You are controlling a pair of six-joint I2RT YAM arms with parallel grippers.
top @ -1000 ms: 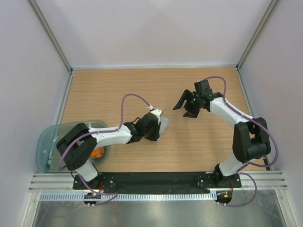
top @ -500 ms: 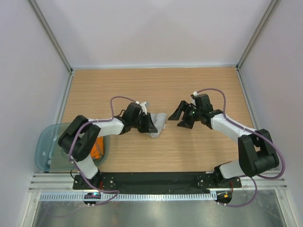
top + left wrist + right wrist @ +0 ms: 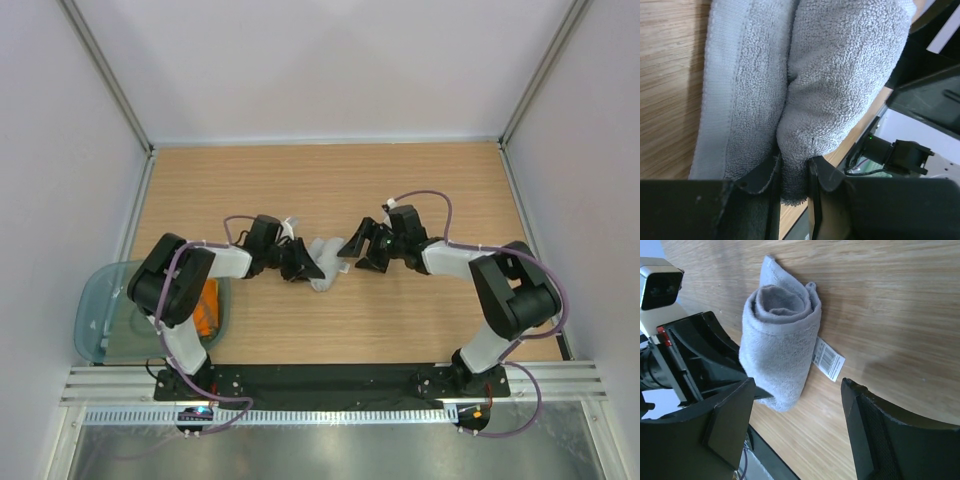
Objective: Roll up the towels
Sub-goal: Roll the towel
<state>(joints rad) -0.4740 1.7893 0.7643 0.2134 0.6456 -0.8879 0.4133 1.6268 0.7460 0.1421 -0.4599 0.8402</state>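
The light grey towel point(image 3: 325, 263) lies rolled on the wooden table point(image 3: 420, 190), its white label point(image 3: 829, 359) sticking out at one side. The roll shows end-on in the right wrist view point(image 3: 780, 355). My left gripper point(image 3: 300, 266) is shut on a fold of it point(image 3: 840, 75), with the cloth pinched between the fingertips point(image 3: 826, 175). My right gripper point(image 3: 356, 250) is open just right of the roll, its jaws wide apart and empty point(image 3: 800, 410). The orange towel point(image 3: 205, 310) lies in the teal tub point(image 3: 105, 325) at the left.
The teal tub overhangs the table's left edge beside the left arm's base. Pale walls enclose the table on three sides. A black mounting rail point(image 3: 330, 382) runs along the near edge.
My left gripper has drawn the grey towel a little to the left. My right gripper has moved left and nearer, from well clear of the towel to right beside it.
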